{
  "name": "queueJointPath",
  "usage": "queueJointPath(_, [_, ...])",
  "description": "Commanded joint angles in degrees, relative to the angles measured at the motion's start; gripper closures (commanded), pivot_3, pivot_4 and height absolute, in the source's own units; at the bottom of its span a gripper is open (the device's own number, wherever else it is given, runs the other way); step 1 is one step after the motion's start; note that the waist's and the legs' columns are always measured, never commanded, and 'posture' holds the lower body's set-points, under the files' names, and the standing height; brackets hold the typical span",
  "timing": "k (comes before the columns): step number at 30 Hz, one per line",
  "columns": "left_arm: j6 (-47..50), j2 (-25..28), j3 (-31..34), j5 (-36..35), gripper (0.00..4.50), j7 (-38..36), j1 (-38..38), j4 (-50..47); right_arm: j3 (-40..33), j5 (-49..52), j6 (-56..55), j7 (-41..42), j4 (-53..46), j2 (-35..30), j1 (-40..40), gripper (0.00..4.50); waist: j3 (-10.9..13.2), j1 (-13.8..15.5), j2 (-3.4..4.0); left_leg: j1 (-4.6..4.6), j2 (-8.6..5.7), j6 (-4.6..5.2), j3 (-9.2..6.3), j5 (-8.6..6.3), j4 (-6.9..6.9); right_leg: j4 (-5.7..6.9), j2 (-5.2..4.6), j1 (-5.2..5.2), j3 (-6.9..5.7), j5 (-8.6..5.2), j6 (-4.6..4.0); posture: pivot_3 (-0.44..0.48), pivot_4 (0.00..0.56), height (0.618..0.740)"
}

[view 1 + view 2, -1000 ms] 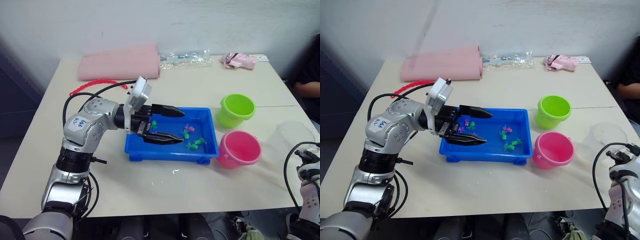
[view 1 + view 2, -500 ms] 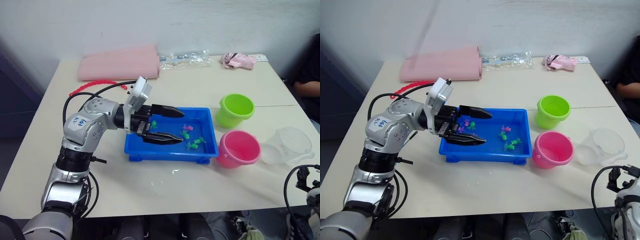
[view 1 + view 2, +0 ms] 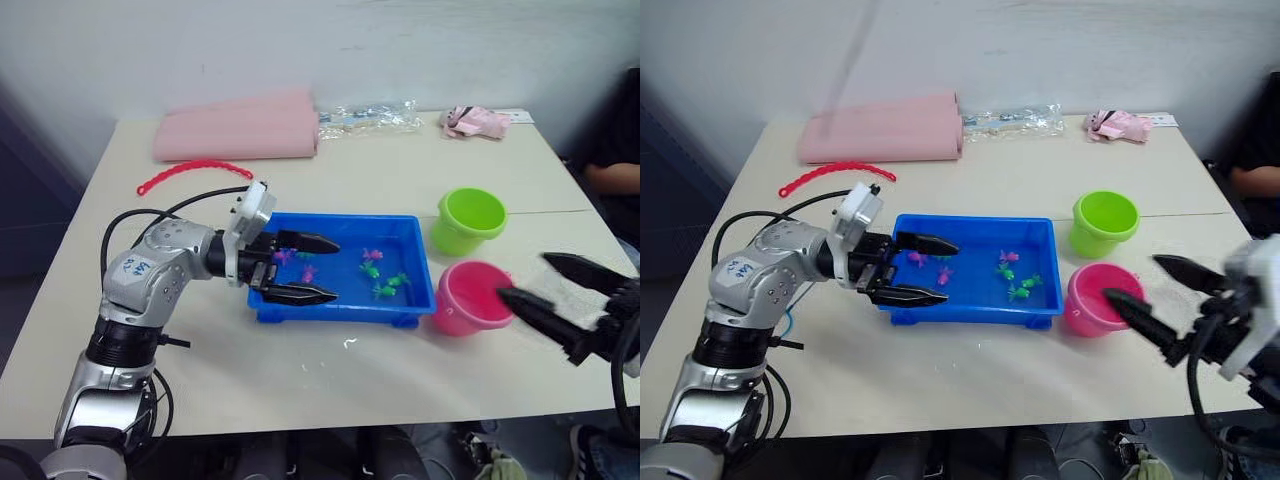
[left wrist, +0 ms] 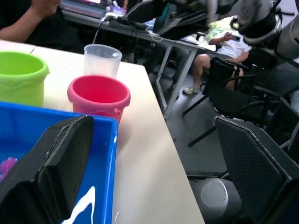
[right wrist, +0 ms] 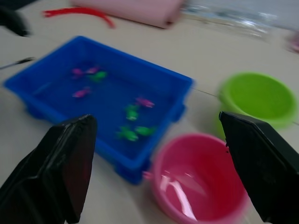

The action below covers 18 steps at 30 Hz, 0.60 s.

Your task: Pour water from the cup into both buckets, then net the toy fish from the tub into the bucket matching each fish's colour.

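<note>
The blue tub (image 3: pixel 340 305) holds water and several small pink and green toy fish (image 3: pixel 372 268). My left gripper (image 3: pixel 312 267) is open at the tub's left end, one finger over the water and one along the front rim. To the tub's right stand the lime green bucket (image 3: pixel 470 220) and, nearer, the pink bucket (image 3: pixel 470 300) with water glinting inside (image 5: pixel 187 186). My right gripper (image 3: pixel 548 287) is open just right of the pink bucket, empty. The clear cup (image 4: pixel 103 59) stands upright to the right of the pink bucket near the table's right edge.
A folded pink cloth (image 3: pixel 237 130), a red beaded strip (image 3: pixel 190 172), a clear plastic bag (image 3: pixel 375 115) and a small pink bundle (image 3: pixel 478 120) lie along the far side. A person (image 3: pixel 615 150) sits at the right edge. Chairs (image 4: pixel 252 168) stand beyond the table's right side.
The cup came to rest on the table at the right. My right arm rose from the lower right corner to beside the pink bucket. My left gripper drew back toward the tub's left end.
</note>
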Motion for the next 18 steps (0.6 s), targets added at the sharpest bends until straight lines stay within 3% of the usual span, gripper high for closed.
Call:
queueJointPath(1, [-2.8,4.9,3.0,2.7,0.00,1.1,5.4,-3.0,13.7,-1.1,-1.6,4.8,4.6,-3.2,-10.0,0.05,0.0,-0.3,-0.03,-0.01,-0.02,-0.01,0.01,0.00,-0.01,0.00,-0.03,-0.03,0.00,0.00,-0.01,0.000,0.150,0.738])
queueJointPath(6, [-1.3,10.5,11.8,1.5,0.00,5.0,14.4,-3.1,28.9,-9.5,-3.5,12.5,10.6,-4.0,-23.6,0.05,0.1,0.6,-0.12,-0.18,-0.06,-0.01,-0.14,0.00,0.00,-0.01,-0.17,-0.07,-0.03,-0.03,-0.05,0.000,0.150,0.738])
queueJointPath(10, [0.4,16.4,23.2,2.4,0.00,7.5,25.4,-1.3,38.5,-15.7,-5.7,18.6,15.0,-1.5,-32.6,0.05,0.1,0.2,-0.21,-0.20,-0.16,0.10,-0.12,-0.06,0.02,0.00,-0.43,-0.03,-0.15,-0.02,-0.04,0.000,0.150,0.738])
queueJointPath(14, [-1.1,21.1,32.5,5.0,0.00,6.4,36.2,3.6,43.4,-18.6,-6.6,22.3,17.4,1.9,-37.6,0.05,0.2,-0.1,-0.28,-0.19,-0.09,0.05,-0.09,-0.10,-0.02,0.04,-0.49,-0.09,-0.28,-0.03,-0.04,0.000,0.150,0.738])
queueJointPath(18, [-6.5,24.6,37.6,10.0,0.00,5.1,44.4,10.1,45.8,-21.5,-7.5,24.7,19.1,4.2,-40.0,0.05,0.2,0.0,-0.30,-0.19,-0.11,0.01,-0.04,-0.12,-0.04,0.03,-0.53,-0.13,-0.45,-0.03,-0.04,0.000,0.150,0.738])
